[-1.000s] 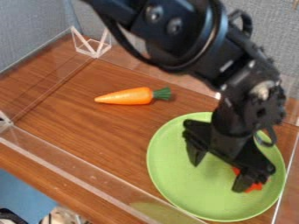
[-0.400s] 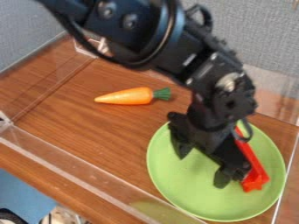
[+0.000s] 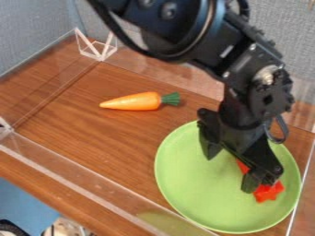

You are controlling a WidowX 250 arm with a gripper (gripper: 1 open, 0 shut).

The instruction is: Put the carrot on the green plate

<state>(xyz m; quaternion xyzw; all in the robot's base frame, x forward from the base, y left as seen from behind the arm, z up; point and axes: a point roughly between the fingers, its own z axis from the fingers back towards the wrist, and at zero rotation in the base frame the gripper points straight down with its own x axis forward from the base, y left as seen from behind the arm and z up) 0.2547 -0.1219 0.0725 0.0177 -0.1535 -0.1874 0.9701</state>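
Though the carrot (image 3: pixel 139 101) at centre left looks light, stiff and smooth, grip its thick middle; the end effector (image 3: pixel 241 159) hangs spread above the green plate (image 3: pixel 185 166).

The carrot (image 3: pixel 142 101) lies on its side on the wooden table (image 3: pixel 74 120), apart from the green plate (image 3: pixel 197 189), green top pointing right. The black end effector (image 3: pixel 244 157) hangs over the plate, fingers spread, with a red block (image 3: pixel 264 184) beneath it on the plate.
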